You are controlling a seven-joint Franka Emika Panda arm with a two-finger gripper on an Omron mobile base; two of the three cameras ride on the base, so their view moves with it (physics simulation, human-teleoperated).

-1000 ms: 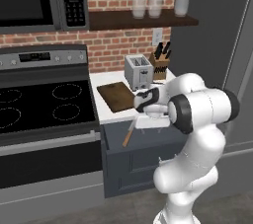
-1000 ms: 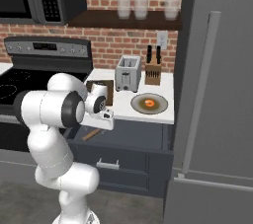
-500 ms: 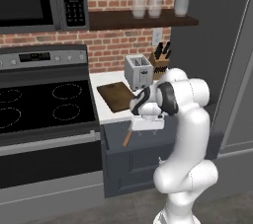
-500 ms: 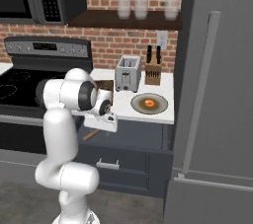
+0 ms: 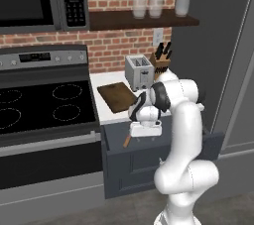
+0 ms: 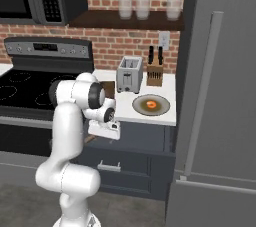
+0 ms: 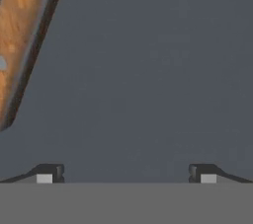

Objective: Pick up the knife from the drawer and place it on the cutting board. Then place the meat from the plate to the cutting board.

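The drawer [image 5: 135,163] stands pulled out under the counter. In it lies the knife [image 5: 127,141], whose light brown wooden handle [image 7: 21,40] with rivets runs down the upper left of the hand view over the drawer's grey floor. My gripper [image 7: 126,173] hangs low over the drawer, open, with nothing between its fingertips [image 7: 49,173], and the handle lies off to one side of them. The white hand [image 5: 145,129] is just right of the handle. The dark brown cutting board [image 5: 118,96] lies bare on the counter behind. The meat [image 6: 150,104] sits on the beige plate [image 6: 162,107].
A toaster [image 5: 138,71] and a knife block [image 5: 159,60] with black-handled knives stand at the back of the counter. The stove [image 5: 44,105] adjoins on the left and a tall grey fridge [image 6: 215,96] on the right. Glasses stand on the shelf [image 5: 144,18] above.
My elbow has swung back and up, and the hand has sunk a little lower over the open drawer. The knife has not moved.
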